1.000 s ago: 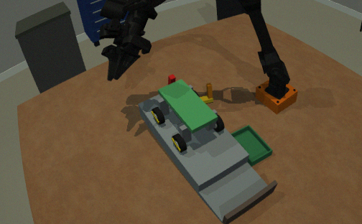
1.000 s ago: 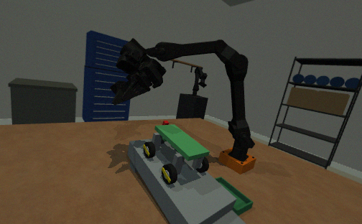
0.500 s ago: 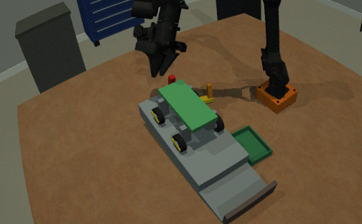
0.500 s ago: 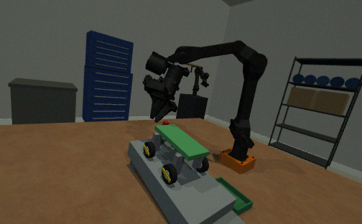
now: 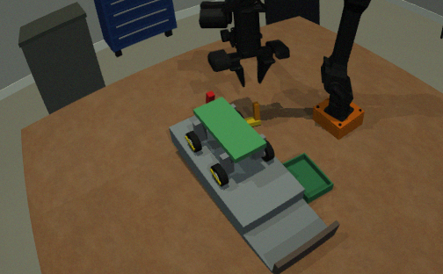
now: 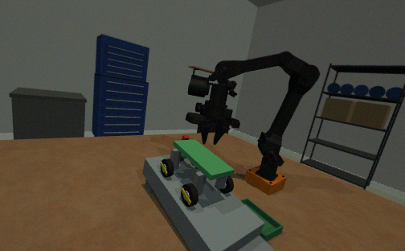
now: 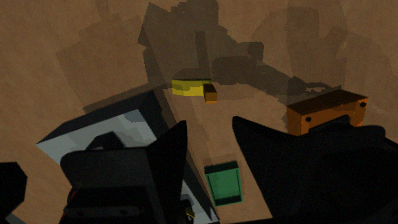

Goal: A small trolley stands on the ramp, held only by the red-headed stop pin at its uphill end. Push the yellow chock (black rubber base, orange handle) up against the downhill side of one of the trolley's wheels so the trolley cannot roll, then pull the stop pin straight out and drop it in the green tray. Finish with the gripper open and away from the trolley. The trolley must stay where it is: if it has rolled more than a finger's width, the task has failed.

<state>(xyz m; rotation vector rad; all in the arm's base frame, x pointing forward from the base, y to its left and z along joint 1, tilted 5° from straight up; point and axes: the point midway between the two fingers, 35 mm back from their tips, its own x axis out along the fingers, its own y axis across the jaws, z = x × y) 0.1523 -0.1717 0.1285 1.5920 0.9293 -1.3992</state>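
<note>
On the brown tabletop (image 5: 110, 184) in front of you lies a long grey ramp (image 5: 259, 198), the biggest thing there, running from the middle toward the near edge and ending in a raised lip. Your black arm (image 6: 289, 104) rises from an orange base (image 5: 338, 116) on the far right and bends over so that the hand (image 5: 250, 79) hangs in the air, fingers pointing down, above the uphill end of the ramp. Its fingers stand partly apart with nothing between them.

Next in size, the trolley (image 5: 228, 127) with its green deck and yellow-hubbed wheels sits on the upper part of the ramp. A green tray (image 5: 318, 186) lies on the tabletop, touching the ramp's right side. The yellow chock (image 5: 254, 120) with its upright orange handle stands on the tabletop just beside the trolley's right side, off the ramp. Smallest, the red-headed pin (image 5: 210, 96) shows at the trolley's uphill end.
</note>
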